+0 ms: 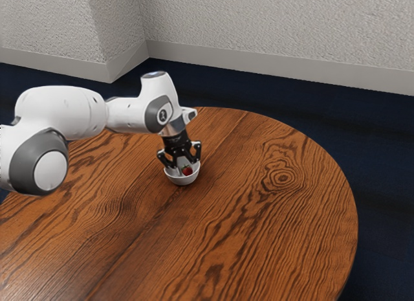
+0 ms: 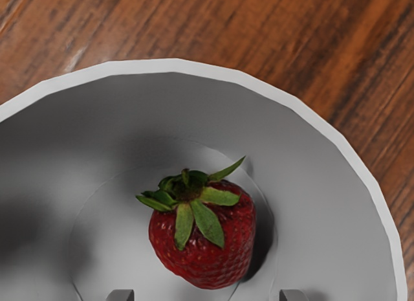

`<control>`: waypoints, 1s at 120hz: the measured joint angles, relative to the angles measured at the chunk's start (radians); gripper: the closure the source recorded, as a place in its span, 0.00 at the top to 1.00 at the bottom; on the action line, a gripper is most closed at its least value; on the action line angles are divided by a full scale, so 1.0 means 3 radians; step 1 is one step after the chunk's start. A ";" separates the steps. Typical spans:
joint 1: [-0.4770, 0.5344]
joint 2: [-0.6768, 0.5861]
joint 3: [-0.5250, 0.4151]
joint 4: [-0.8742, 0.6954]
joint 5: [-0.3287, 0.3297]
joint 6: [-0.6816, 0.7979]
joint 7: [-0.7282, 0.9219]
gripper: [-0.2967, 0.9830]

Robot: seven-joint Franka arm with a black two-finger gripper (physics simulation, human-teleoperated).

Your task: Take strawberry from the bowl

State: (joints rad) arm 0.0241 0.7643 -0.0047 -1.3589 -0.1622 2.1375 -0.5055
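A small round emblem, unreadable, marks the smooth white arm. The black two-finger gripper is spread, fingers apart over the white, round, faceted-rimmed bowl. Inside, the seeded red strawberry with green leaves lies on its floor. The bowl stands well inside the grained brown wooden table's curved edge.

The white arm is reaching in from the exterior view's left, its wrist is bending downward, and the black gripper is pointing down, fingers standing apart.
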 joint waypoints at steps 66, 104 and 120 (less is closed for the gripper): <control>-0.0049 0.0165 0.0095 0.0124 -0.0011 0.0157 -0.0097 0.42; -0.0050 0.0196 0.0128 0.0136 -0.0006 0.0194 -0.0130 0.36; -0.0050 0.0199 0.0128 0.0137 0.0009 0.0194 -0.0156 0.32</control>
State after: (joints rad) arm 0.0091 0.8241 0.0338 -1.3179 -0.1595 2.1958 -0.5523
